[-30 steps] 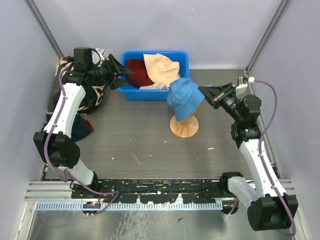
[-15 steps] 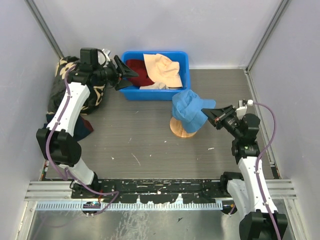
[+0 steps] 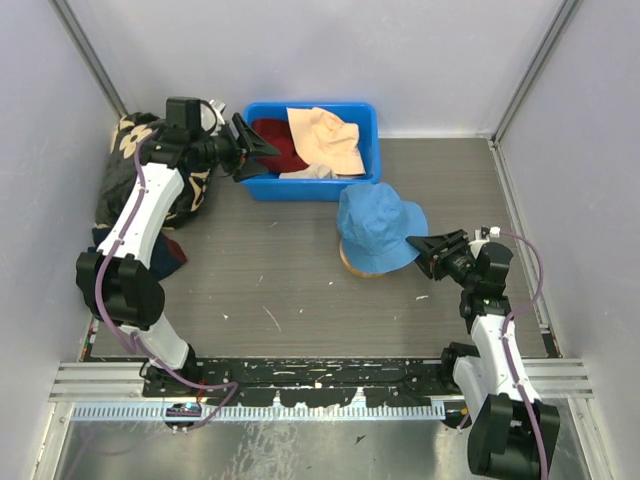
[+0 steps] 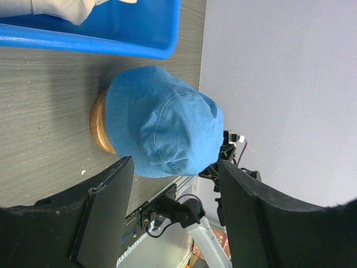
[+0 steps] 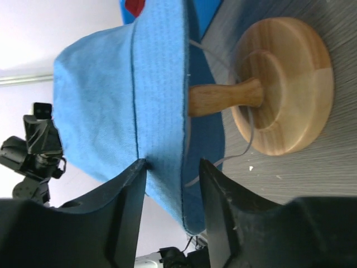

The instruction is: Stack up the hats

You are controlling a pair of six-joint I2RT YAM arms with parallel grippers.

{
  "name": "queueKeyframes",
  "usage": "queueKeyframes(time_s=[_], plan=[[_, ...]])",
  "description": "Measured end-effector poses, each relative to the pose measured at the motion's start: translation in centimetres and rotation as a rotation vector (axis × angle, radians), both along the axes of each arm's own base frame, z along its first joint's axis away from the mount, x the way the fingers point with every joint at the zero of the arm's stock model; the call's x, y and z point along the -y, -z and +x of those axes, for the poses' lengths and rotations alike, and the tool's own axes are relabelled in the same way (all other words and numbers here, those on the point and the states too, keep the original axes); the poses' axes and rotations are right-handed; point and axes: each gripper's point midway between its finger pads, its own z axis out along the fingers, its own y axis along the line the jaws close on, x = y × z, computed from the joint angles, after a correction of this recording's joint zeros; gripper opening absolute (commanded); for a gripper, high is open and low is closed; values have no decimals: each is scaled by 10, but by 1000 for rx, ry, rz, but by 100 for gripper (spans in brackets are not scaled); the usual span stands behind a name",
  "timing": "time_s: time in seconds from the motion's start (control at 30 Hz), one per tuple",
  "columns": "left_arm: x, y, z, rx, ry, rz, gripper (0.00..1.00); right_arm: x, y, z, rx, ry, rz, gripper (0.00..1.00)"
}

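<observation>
The grey table (image 3: pixel 280 290) carries everything, and the biggest thing on it is the black flowered blanket (image 3: pixel 120 185), heaped in the far left corner with a navy cloth (image 3: pixel 160 255) spilling out below it along the left edge. Next in size is the blue bin (image 3: pixel 372 130) at the middle of the far edge. It holds a dark red hat (image 3: pixel 278 140) at its left end, a cream hat (image 3: pixel 325 140) draped over the middle, and what looks like a second pale hat (image 3: pixel 310 173) tucked along its near wall. The light blue hat (image 3: pixel 375 225) sits crown-up on the wooden stand (image 3: pixel 347 263), right of the table's centre and just in front of the bin. So I judge one hat of four to be placed and three left to fetch. The right gripper (image 3: pixel 415 255) is level with that hat's right brim, its jaws apart. The wrist view shows the brim's edge running loosely through the gap, not pinched. The left gripper (image 3: pixel 263 155) hovers over the bin's left end above the red hat, jaws wide and empty, which suggests that hat goes next.
</observation>
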Motion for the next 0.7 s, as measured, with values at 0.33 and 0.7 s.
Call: queueKeyframes(time_s=[0.33,0.7], plan=[[2,6,2,-8,13,0,68,8,39,18,-82,5,-52,37],[3,9,0,-5,32,-1,68,13,37,29,-37,3,-113,48]])
